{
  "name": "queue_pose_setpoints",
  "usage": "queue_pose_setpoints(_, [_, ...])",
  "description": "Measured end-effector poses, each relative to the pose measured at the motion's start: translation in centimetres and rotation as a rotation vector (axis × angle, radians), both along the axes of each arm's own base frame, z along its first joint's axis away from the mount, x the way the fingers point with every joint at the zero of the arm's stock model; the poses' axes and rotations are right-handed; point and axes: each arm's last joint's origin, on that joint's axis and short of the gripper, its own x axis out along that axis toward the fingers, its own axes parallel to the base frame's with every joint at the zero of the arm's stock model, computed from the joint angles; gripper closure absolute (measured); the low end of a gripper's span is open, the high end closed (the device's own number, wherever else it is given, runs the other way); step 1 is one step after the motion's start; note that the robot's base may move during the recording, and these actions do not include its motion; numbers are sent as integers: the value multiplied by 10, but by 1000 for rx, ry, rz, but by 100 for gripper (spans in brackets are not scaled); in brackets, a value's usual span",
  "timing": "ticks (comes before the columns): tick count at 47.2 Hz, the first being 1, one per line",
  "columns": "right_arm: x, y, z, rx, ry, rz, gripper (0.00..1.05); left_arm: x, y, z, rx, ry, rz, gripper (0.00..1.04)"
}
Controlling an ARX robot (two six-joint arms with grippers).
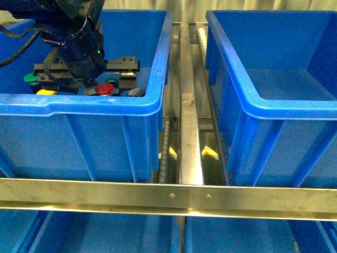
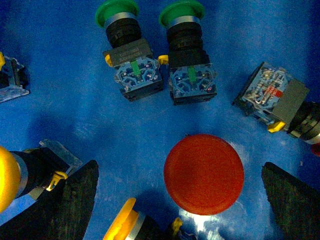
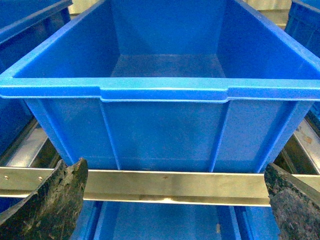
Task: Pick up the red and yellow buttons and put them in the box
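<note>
Left pincer (image 2: 179, 175): released, jaws spread wide, grasping nothing. Its two dark fingers (image 2: 75, 202) stand one on either side of the red button (image 2: 204, 173) and touch neither flank of it. Red button: cap up toward the wrist camera, standing on the floor of the left blue bin (image 1: 79, 103), in the gap between the fingers. Yellow button (image 2: 125, 225): on its side just beside the red button, partly cut off by the picture's edge. Second yellow button (image 2: 6, 177): on its side beyond one finger, only part of its cap and black body showing. Green button (image 2: 117, 12) and second green button (image 2: 181, 12): lying side by side, contact blocks toward the red button, caps pointing away. Further switch (image 2: 270, 95): on its side, grey block uppermost, cap almost wholly out of view. In the front view the left arm (image 1: 73, 47) reaches down into the left blue bin, above the buttons near its front wall. Right pincer (image 3: 174, 200): released, fingers well apart, nothing between them, outside and facing the right blue box (image 3: 160, 92), with a metal rail (image 3: 175, 185) across the front.
</note>
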Motion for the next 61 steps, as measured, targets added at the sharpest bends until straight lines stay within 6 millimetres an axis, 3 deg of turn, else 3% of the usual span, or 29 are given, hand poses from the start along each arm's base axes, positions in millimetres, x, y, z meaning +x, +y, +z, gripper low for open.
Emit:
queue_pose_setpoints(10, [0, 0, 0, 0, 0, 0, 3, 6, -1, -3, 10, 9, 8, 8])
queue_pose_setpoints(26, [0, 0, 0, 0, 0, 0, 3, 16, -4, -15, 17, 36, -2, 71])
queue_pose_setpoints(38, [0, 0, 0, 0, 0, 0, 3, 11, 1, -7, 18, -10, -35, 72])
queue_pose_setpoints(44, [0, 0, 0, 0, 0, 0, 3, -13, 25, 32, -46, -131, -88, 72])
queue_pose_setpoints(48, [0, 0, 0, 0, 0, 0, 3, -40, 56, 73, -100, -251, -100, 72])
queue_pose_setpoints(53, [0, 0, 0, 0, 0, 0, 3, -75, 96, 107, -217, -451, -168, 72])
queue_pose_setpoints(57, [0, 0, 0, 0, 0, 0, 3, -92, 117, 111, -335, -579, -197, 72])
queue_pose_setpoints(61, [0, 0, 0, 0, 0, 0, 3, -95, 123, 98, -506, -657, -185, 72])
